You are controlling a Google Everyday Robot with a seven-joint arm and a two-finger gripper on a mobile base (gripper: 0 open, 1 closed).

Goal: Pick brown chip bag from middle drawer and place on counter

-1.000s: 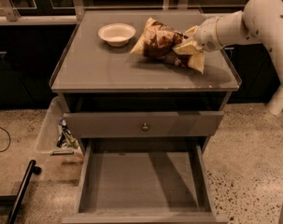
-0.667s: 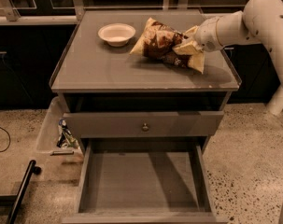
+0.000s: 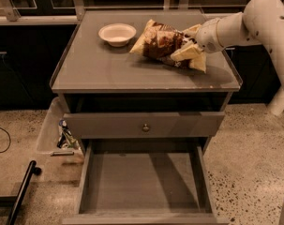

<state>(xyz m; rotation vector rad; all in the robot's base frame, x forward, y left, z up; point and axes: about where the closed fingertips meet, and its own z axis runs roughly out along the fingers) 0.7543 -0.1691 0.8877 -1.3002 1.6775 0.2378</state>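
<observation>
The brown chip bag [image 3: 161, 42] lies on the counter [image 3: 108, 67], right of middle, crinkled, with its cream end toward the right. My gripper [image 3: 189, 42] reaches in from the right on a white arm [image 3: 247, 22] and sits at the bag's right end, partly hidden by the bag. The middle drawer [image 3: 144, 184] is pulled out at the bottom of the cabinet and its flat grey bottom is bare.
A white bowl [image 3: 117, 33] stands on the counter left of the bag. A shut drawer front with a small round knob [image 3: 145, 127] sits above the open drawer. A clear bin [image 3: 57, 130] with small items stands on the floor at the left. A black pole [image 3: 20, 191] lies at bottom left.
</observation>
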